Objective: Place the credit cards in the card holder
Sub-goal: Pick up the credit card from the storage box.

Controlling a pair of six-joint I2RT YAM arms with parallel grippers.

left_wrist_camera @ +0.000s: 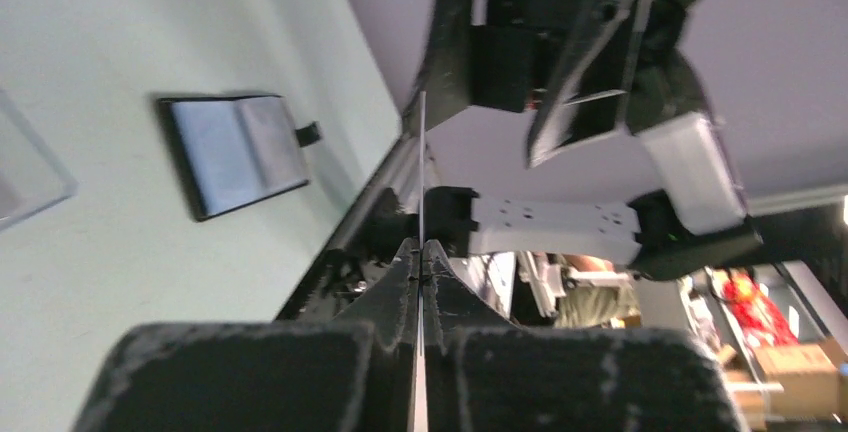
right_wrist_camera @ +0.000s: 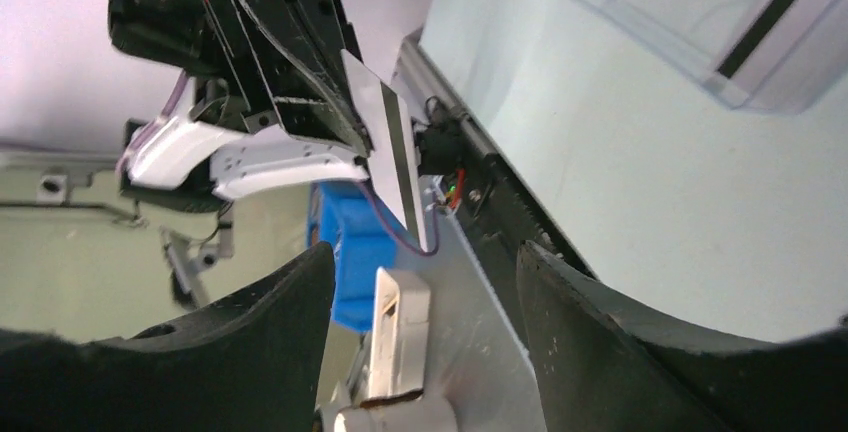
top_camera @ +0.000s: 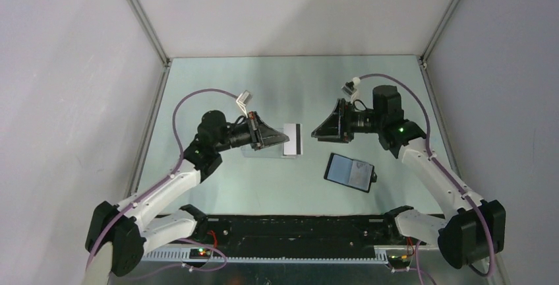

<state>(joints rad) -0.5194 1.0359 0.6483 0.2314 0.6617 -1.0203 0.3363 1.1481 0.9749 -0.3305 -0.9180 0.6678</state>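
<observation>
On the counter (top_camera: 217, 186) your two arms faced each other across the middle. The clear box (right_wrist_camera: 690, 22) lay beneath the left pincer (left_wrist_camera: 420, 247) with a second card (top_camera: 292, 140) in it. The card holder (top_camera: 349, 171) lay open, pockets up, toward the bases and closer to your right arm, its long axis running roughly left to right. The left pincer was clamped shut on one credit card (right_wrist_camera: 375, 122), held flat and pointing at the right pincer (right_wrist_camera: 420, 252), which stood wide open and empty, just short of it. Nothing blocked either path, and a handover looked likeliest.
</observation>
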